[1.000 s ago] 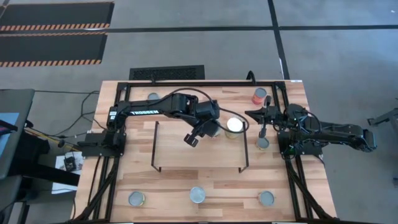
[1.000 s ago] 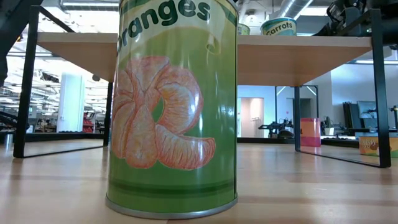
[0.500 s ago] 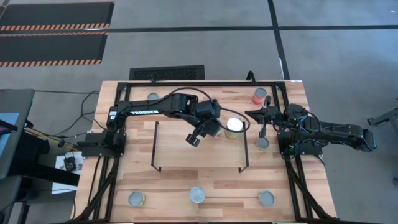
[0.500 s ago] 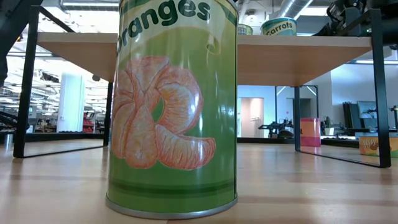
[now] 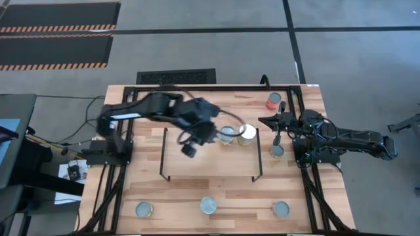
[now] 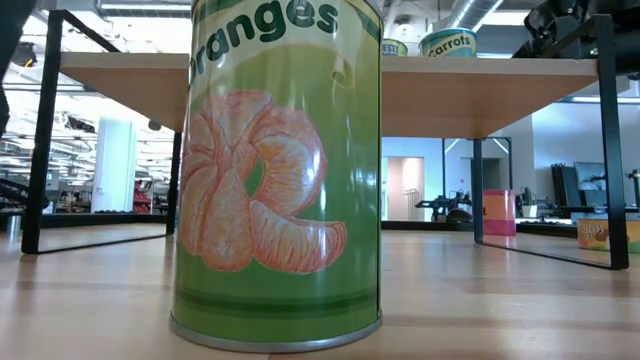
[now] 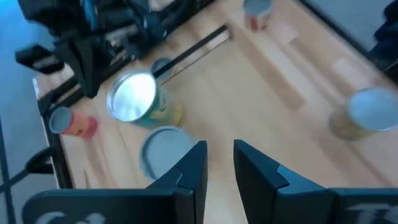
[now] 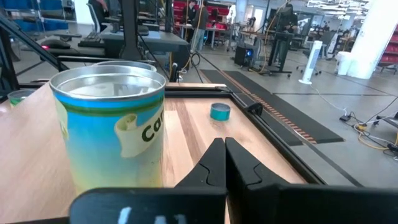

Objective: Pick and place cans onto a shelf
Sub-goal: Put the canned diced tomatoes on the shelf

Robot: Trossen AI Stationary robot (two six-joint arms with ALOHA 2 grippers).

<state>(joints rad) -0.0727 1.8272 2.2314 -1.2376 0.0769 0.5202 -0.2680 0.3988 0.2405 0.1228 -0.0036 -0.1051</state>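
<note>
The bench (image 5: 131, 190) carries the shelf (image 5: 210, 160) in its middle. On the shelf's far right part stand two cans (image 5: 227, 134) side by side. Three more cans (image 5: 208, 205) wait in a row at the bench's near edge. The left claw (image 5: 190, 145) hovers over the shelf, beside those two cans – fingers a little apart, holding nothing. The right claw (image 5: 270, 120) rests at the bench's right side, pressed together, empty.

You have two cans (image 5: 237, 134) on the shelf (image 5: 210, 160) near its back right corner, and three cans (image 5: 208, 205) along the desk's (image 5: 328, 196) front edge.
</note>
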